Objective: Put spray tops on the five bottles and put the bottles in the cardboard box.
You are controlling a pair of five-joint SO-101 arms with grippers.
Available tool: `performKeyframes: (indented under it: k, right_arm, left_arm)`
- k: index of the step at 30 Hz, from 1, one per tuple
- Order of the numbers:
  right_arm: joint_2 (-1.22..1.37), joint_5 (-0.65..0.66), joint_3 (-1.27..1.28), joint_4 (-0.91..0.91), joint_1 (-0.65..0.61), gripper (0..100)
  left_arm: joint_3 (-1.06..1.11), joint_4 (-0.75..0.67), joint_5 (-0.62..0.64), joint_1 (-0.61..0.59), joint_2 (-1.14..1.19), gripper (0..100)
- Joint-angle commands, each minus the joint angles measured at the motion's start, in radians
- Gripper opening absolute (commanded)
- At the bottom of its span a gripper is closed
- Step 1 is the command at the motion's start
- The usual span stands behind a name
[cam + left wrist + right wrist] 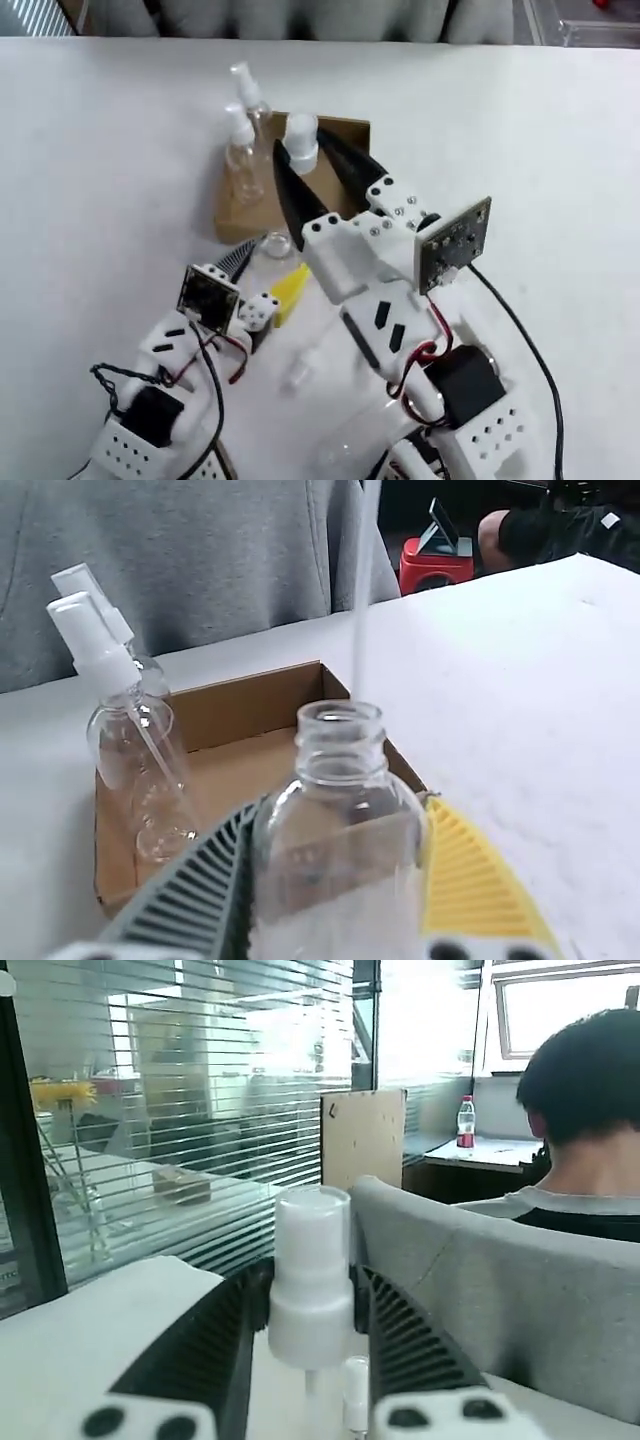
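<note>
My left gripper is shut on an upright clear bottle with an open neck. Its grey and yellow fingers press the bottle's sides, just in front of the cardboard box. My right gripper, with black fingers, is shut on a white spray top above the box's near side. The top's thin tube hangs down to just over the bottle's mouth. Two bottles with spray tops stand in the left part of the box. In the right wrist view the spray top sits between the fingers of my right gripper.
A small loose white part lies on the white table between the two arm bases. A red object and a seated person are beyond the table's far edge. Open tabletop lies left and right of the box.
</note>
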Motion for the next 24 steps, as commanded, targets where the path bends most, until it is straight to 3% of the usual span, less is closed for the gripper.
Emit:
performKeyframes:
  k: [1,24]
  right_arm:
    - [-0.012,-0.009,-0.052,-0.001,0.007,1.5]
    - [-0.013,-0.015,0.081,0.035,-0.042,1.5]
  left_arm:
    - [-0.005,-0.032,-0.011,0.010,-0.015,2]
    - [-0.005,-0.048,-0.011,-0.031,-0.015,2]
